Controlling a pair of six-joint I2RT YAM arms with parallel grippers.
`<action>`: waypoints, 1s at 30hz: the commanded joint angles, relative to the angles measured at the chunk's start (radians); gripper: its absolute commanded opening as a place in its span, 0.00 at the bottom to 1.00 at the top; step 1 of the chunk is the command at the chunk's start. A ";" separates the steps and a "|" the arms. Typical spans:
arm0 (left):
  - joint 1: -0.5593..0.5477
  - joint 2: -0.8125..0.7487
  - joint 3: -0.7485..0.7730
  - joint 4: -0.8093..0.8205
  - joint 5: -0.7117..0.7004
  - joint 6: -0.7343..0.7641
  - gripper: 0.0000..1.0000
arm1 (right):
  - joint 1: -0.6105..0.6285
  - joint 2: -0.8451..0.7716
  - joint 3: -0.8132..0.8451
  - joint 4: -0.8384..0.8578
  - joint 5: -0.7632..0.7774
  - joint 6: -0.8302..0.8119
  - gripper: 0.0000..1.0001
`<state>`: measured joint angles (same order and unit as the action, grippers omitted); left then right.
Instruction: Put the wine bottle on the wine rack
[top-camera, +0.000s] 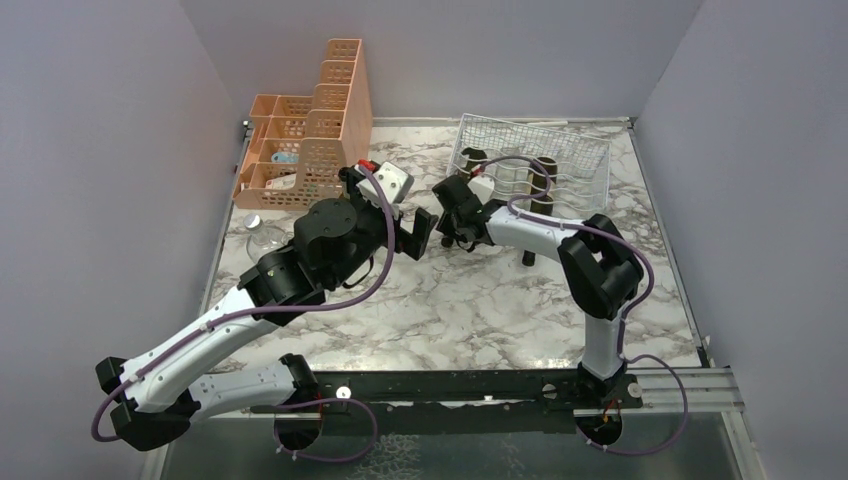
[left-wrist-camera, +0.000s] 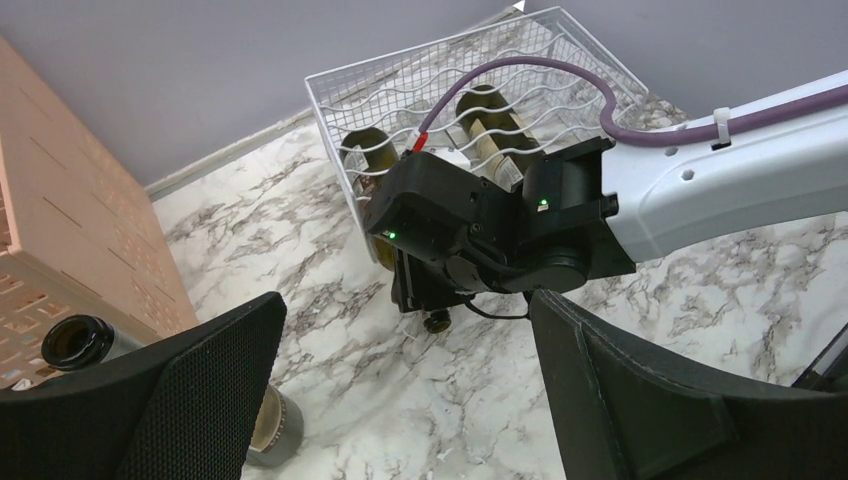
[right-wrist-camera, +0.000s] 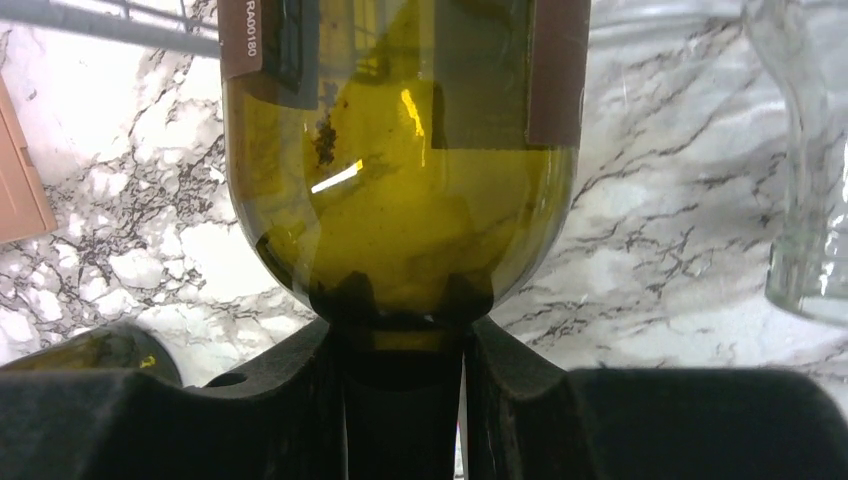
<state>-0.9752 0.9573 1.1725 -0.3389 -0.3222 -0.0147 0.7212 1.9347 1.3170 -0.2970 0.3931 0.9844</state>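
My right gripper is shut on the neck of the olive-green wine bottle, which carries a brown label. In the left wrist view the bottle's body lies in the left end of the white wire wine rack, its neck end poking out under the right gripper. A second bottle lies in the rack beside it. From above, the right gripper sits at the front left corner of the rack. My left gripper hangs open just left of it, holding nothing.
A peach perforated organizer stands at the back left, a dark bottle mouth showing beside it. The clear glass bottle stands in front of it. Its base shows near my left finger. Grey walls enclose the table.
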 joint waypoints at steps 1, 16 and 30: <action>-0.001 -0.002 0.038 0.009 0.017 -0.015 0.99 | -0.030 -0.003 0.014 0.213 -0.002 -0.125 0.01; 0.000 0.028 0.073 0.001 0.031 -0.018 0.99 | -0.066 0.103 0.081 0.183 0.064 -0.177 0.06; 0.000 0.026 0.072 -0.002 0.029 -0.014 0.99 | -0.072 0.129 0.136 0.105 0.045 -0.171 0.61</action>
<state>-0.9752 0.9966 1.2171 -0.3401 -0.3069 -0.0223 0.6525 2.0762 1.4155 -0.2199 0.4175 0.8276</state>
